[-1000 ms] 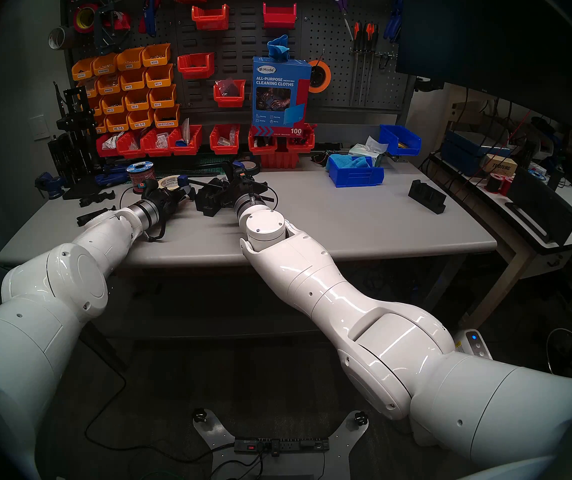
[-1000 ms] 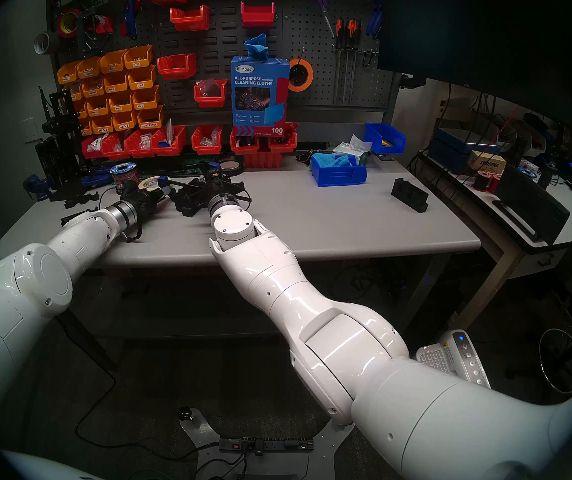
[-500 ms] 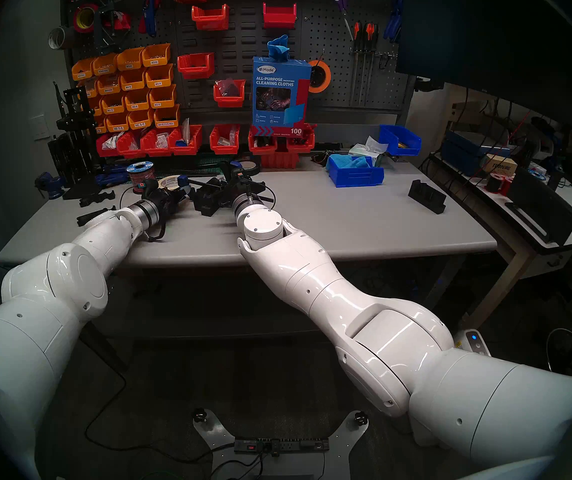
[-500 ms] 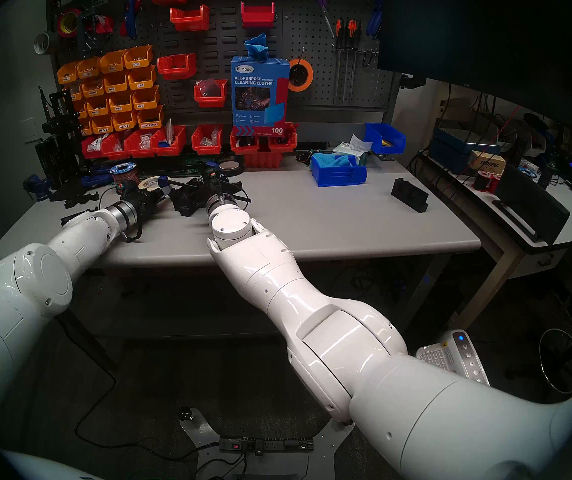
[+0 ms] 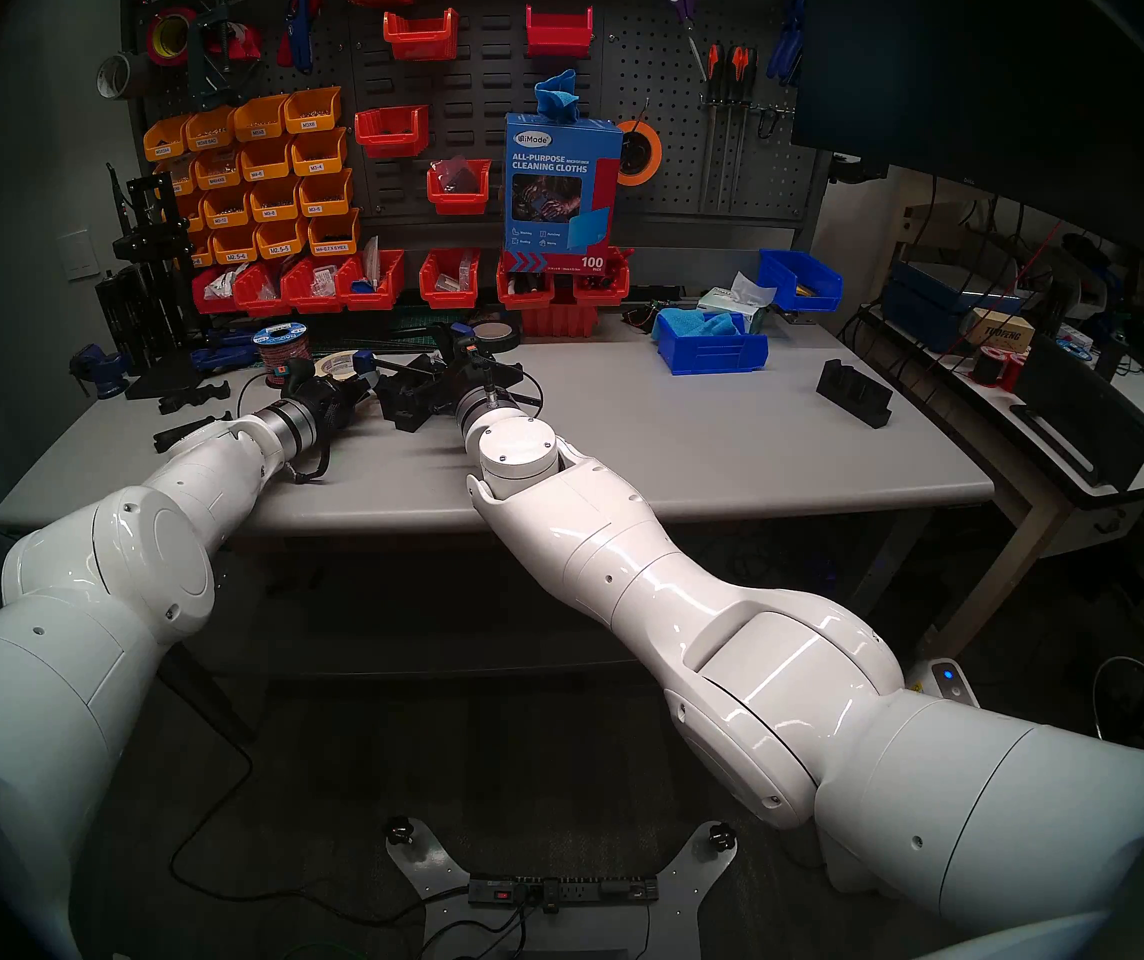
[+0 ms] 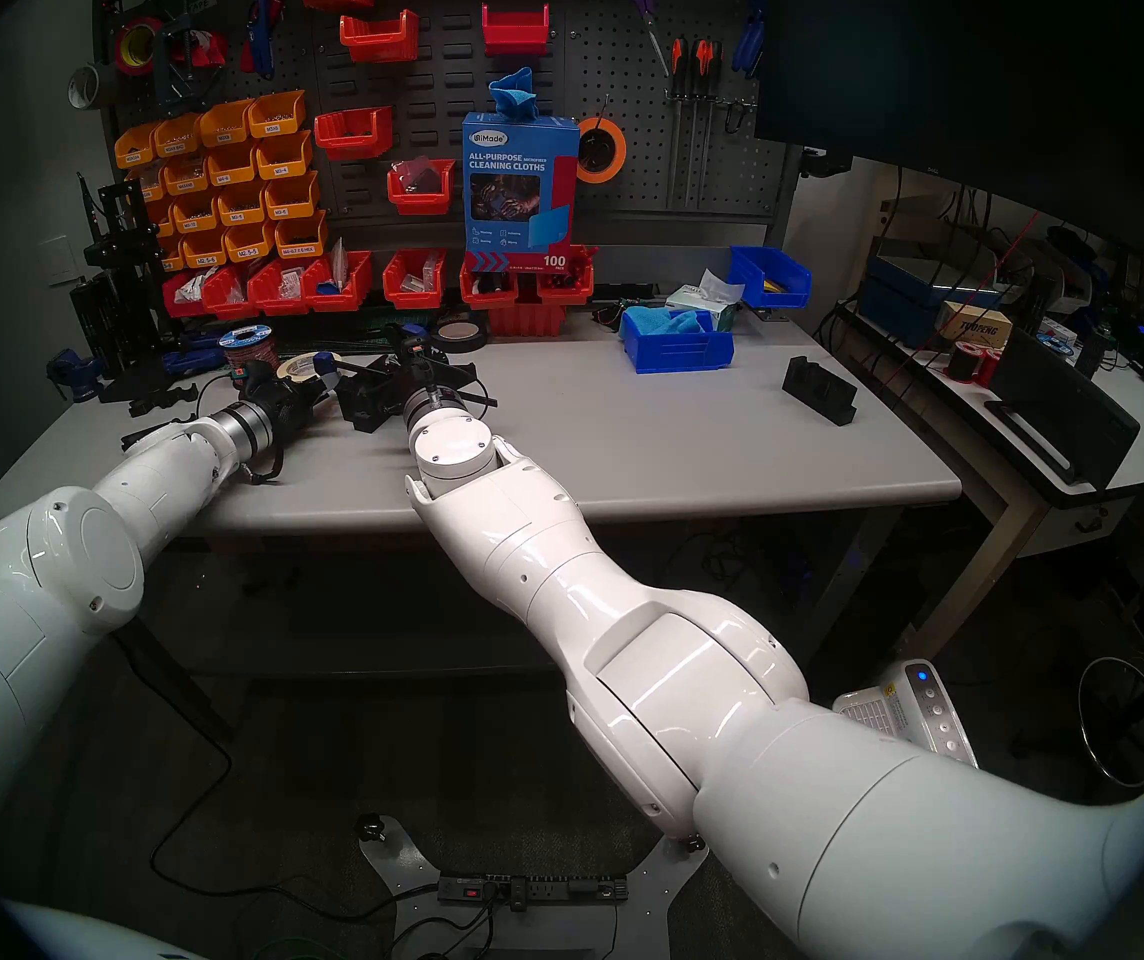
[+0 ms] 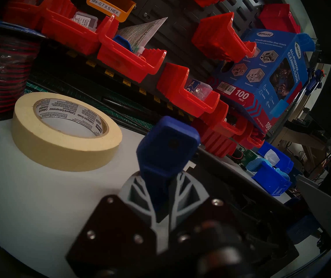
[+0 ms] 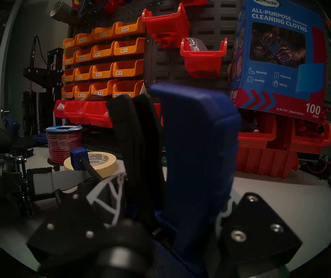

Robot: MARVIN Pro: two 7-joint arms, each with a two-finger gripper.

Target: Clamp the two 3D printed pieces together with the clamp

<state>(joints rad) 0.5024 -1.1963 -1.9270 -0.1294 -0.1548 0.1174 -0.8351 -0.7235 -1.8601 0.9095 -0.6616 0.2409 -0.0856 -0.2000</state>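
The two 3D printed pieces (image 5: 408, 403), black notched blocks, sit side by side on the grey table (image 5: 624, 446) between my two wrists. The clamp (image 5: 462, 333) spans them; its thin black bar (image 8: 91, 168) runs from the blue fixed jaw (image 7: 166, 143) to the blue sliding body (image 8: 198, 143) with its black trigger (image 8: 138, 135). My left gripper (image 7: 160, 191) is shut on the fixed jaw's stem. My right gripper (image 8: 166, 193) is shut around the clamp's handle and trigger. Whether the jaws touch the pieces is hidden.
A masking tape roll (image 7: 64, 131) and a red-black wire spool (image 5: 282, 352) lie just behind the left gripper. Flat black prints (image 5: 192, 397) and a blue vise (image 5: 98, 370) are at far left. A blue bin (image 5: 711, 345) and a lone black block (image 5: 853, 401) are to the right. Red bins (image 5: 448, 280) line the back.
My right arm has slid a little to the left with the clamp's body, and the black pieces have shifted left with it. The left arm has stayed put.
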